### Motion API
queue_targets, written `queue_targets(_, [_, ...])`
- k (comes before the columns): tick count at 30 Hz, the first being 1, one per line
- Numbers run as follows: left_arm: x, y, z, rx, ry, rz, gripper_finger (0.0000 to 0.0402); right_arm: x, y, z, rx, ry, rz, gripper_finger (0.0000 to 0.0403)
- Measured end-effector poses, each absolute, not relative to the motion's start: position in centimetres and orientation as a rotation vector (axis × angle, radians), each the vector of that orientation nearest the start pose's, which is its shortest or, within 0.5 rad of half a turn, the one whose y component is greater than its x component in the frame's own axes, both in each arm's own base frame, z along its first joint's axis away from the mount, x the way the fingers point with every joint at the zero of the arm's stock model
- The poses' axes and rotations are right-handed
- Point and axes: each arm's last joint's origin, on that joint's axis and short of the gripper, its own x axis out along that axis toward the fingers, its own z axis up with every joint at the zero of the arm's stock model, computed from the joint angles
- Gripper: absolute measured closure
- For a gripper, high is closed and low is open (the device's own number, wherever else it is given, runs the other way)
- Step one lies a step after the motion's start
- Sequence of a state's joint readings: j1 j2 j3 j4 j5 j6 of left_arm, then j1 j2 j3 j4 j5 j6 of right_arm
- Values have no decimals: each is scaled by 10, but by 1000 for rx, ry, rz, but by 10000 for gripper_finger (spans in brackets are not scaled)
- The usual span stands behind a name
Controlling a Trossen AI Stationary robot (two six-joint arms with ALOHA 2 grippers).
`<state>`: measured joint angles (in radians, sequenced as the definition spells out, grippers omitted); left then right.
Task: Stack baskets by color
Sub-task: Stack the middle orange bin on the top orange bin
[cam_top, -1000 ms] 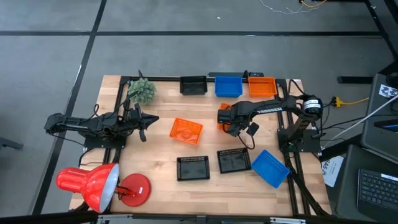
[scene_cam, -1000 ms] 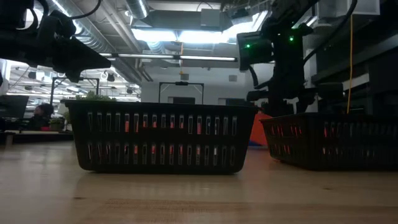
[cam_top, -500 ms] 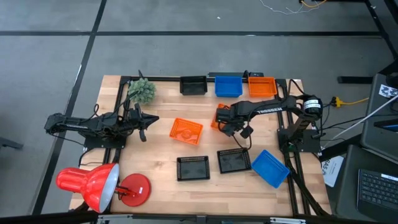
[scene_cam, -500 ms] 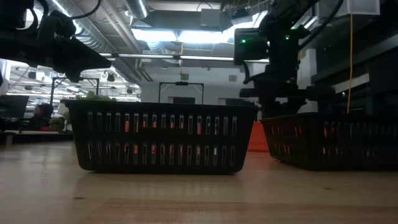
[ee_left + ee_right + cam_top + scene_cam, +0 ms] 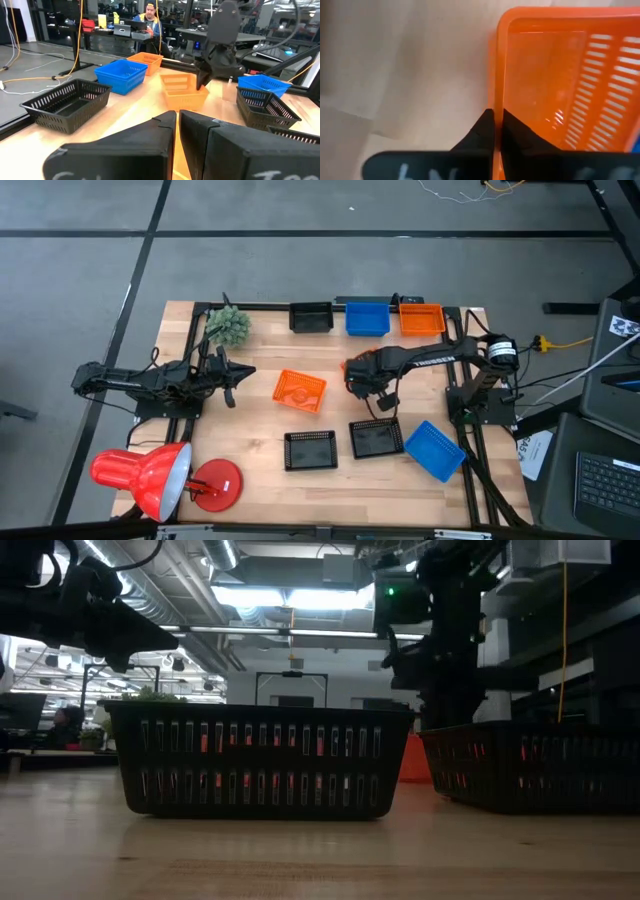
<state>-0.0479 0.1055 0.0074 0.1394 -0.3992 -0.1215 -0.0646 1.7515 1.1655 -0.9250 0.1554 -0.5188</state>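
Note:
My right gripper (image 5: 356, 377) points down over an orange basket (image 5: 560, 90) at mid table, right of centre, and is shut on it. A second orange basket (image 5: 300, 390) lies to its left. Two black baskets (image 5: 310, 450) (image 5: 376, 439) and a blue one (image 5: 435, 450) stand near the front. Black (image 5: 311, 316), blue (image 5: 367, 318) and orange (image 5: 421, 318) baskets line the far edge. My left gripper (image 5: 240, 373) waits shut and level at the left, touching nothing. My right gripper pinches the top rim of one side wall (image 5: 496, 97) of the orange basket, one finger (image 5: 482, 131) outside the wall and the other inside. The fingers come from above, pointing down. In the left wrist view the basket (image 5: 182, 92) appears to rest on the table.
A fuzzy green plant ball (image 5: 229, 326) sits at the far left and a red desk lamp (image 5: 150, 478) at the near left corner. Bare wood lies between the left gripper and the loose orange basket.
My right gripper has gone toward the table's left, over the orange basket's left side, and has rolled about its downward axis. That basket has shifted left too; the other baskets and the left arm have kept still.

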Motion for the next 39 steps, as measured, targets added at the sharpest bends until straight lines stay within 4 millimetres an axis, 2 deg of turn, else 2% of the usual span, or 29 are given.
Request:
queue_targets(6, [102,6,171,-129,-61,348,388,311,-13,218,-447,1617,216,397])
queue_targets(10, [102,6,171,-129,-61,348,388,304,-23,231,-390,1713,161,397])
queue_targets(16, [102,6,171,-130,-62,348,388,271,-45,242,-255,1879,11,397])
queue_targets(20, [102,6,171,-129,-62,348,388,244,-50,262,-278,1916,-108,397])
queue_targets(26, [102,6,171,-129,-61,348,388,206,-70,296,-272,1695,-392,397])
queue_targets(30, [102,6,171,-129,-61,349,388,188,-90,308,-230,1505,-602,397])
queue_targets(34, [102,6,171,-129,-61,349,388,177,-111,307,-242,1408,-658,397])
queue_targets(39, [102,6,171,-130,-62,348,388,169,-140,290,-286,1414,-680,397])
